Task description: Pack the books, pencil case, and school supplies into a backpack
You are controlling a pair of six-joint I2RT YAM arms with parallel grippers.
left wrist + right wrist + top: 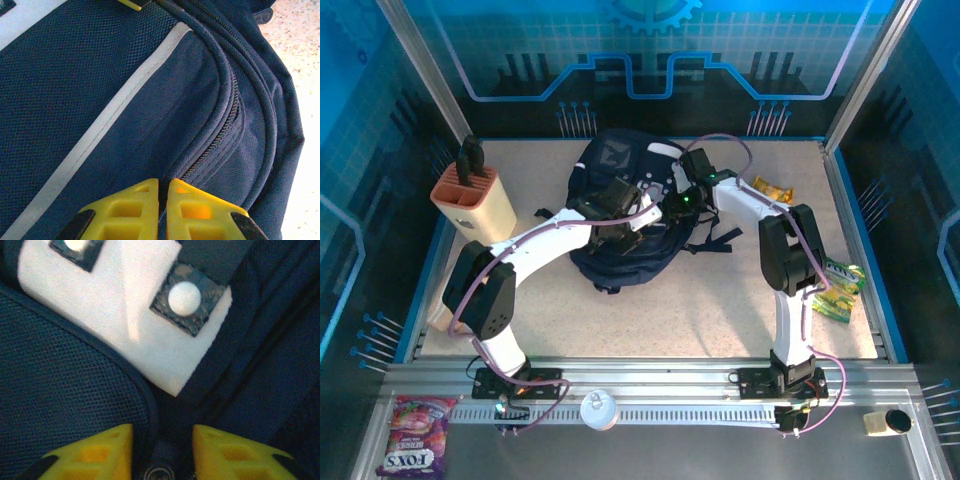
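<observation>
Top external view: the backpack [607,160] lies in the middle of the counter [670,310], its zip [220,135] looking closed and its contents hidden; packing seems finished or nearly so. Left gripper [162,186] has its jaws closed at the zip seam; right gripper [162,437] has its jaws apart astride a small dark fitting [159,472].

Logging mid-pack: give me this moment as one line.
left gripper: shut at backpack zipper | right gripper: open, over backpack beside white patch

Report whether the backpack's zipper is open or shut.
Shut where visible: zipper teeth on the backpack are meshed; elsewhere cannot tell.
</observation>
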